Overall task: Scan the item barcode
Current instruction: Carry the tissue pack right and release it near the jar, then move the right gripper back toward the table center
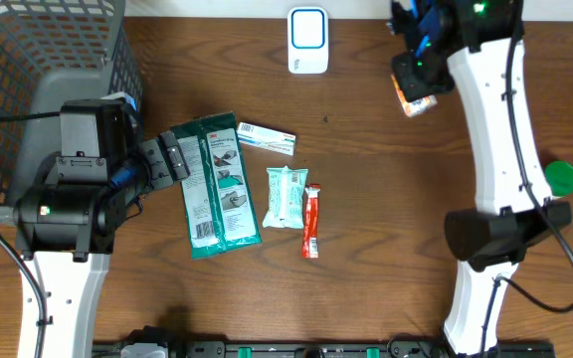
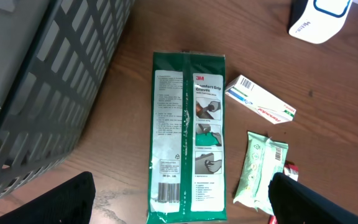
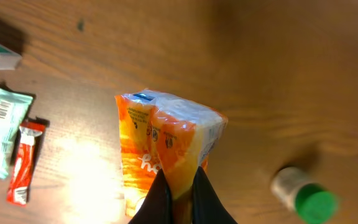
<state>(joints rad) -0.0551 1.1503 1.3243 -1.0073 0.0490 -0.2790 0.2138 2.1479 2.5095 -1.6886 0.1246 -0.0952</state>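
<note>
Orange packet [image 3: 160, 134] pinched by right end effector [image 3: 180, 179].

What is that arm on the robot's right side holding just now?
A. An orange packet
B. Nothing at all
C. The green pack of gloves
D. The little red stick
A: in the right wrist view the right end effector is pinched shut on the orange packet, while the green glove pack and the red stick lie untouched on the table.
</note>
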